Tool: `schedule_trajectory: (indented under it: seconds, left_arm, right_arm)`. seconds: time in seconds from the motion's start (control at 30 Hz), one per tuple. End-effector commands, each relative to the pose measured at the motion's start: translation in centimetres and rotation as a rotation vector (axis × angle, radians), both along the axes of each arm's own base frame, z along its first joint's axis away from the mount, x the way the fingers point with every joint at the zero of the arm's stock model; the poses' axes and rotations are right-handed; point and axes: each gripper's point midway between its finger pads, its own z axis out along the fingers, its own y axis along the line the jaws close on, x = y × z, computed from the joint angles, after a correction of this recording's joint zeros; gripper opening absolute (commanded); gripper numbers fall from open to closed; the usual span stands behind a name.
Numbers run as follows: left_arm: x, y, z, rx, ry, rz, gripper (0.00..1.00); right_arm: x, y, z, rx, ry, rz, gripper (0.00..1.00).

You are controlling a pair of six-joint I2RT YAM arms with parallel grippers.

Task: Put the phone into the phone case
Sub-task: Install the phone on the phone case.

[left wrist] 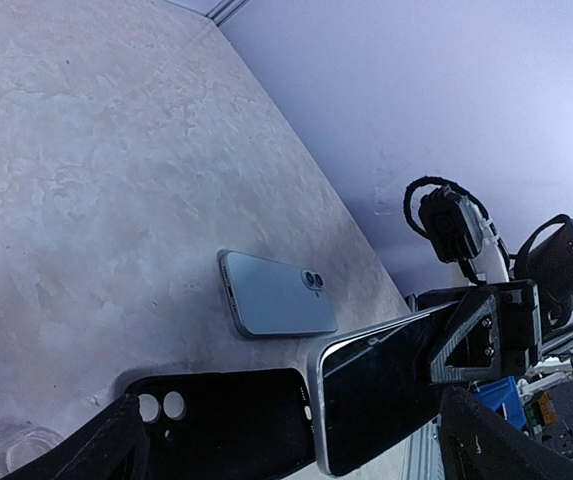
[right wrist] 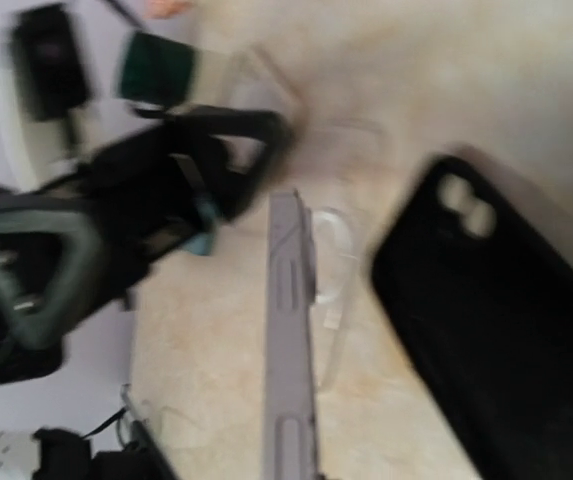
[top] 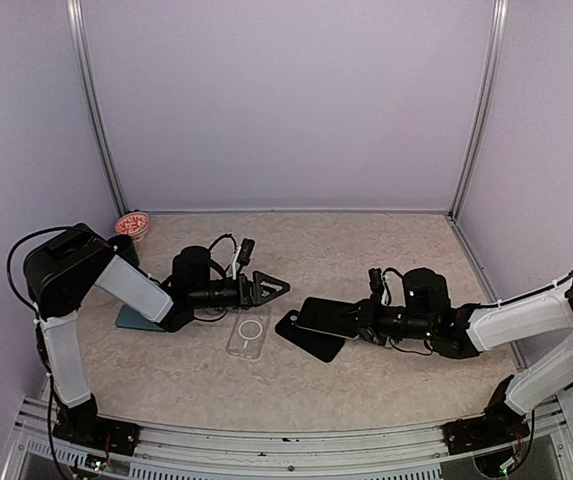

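One dark-screened phone (top: 326, 316) sits right of centre in the overhead view, gripped at its right end by the closed right end effector (top: 359, 322). Its left part overlaps a black phone case (top: 309, 345) lying flat on the tabletop (top: 366, 250); whether the two touch cannot be told. A clear case (top: 249, 336) lies just left of the black one. Above it in the frame, the left end effector (top: 276, 288) has its jaws spread wide, holding nothing. A teal item (top: 131, 320) lies at the far left.
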Motion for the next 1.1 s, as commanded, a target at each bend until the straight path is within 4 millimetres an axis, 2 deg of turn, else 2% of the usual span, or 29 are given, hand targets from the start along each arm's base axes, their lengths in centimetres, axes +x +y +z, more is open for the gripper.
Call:
schedule_trajectory:
  seconds: [0.0, 0.17, 0.47, 0.7, 1.07]
  left_arm:
    - [0.5, -0.7, -1.5, 0.067, -0.014, 0.019, 0.99]
    - [0.3, -1.2, -1.6, 0.065, -0.01, 0.005, 0.99]
    - [-0.1, -2.3, -2.5, 0.079, 0.004, -0.019, 0.99]
    - [-0.3, -2.4, -3.2, 0.093, 0.015, -0.018, 0.99]
    - [-0.6, -2.6, -3.9, 0.113, 0.021, -0.027, 0.99]
  right_arm:
    - [0.8, 0.9, -0.5, 0.021, 0.092, -0.059, 0.0]
    - [0.9, 1.2, -1.9, 0.02, 0.177, -0.105, 0.0]
    - [1.6, 0.7, -2.5, 0.018, 0.236, -0.215, 0.0]
    - [1.8, 2.1, -2.9, 0.038, 0.272, -0.192, 0.0]
    - [1.6, 3.4, -4.9, 0.063, 0.342, -0.174, 0.0]
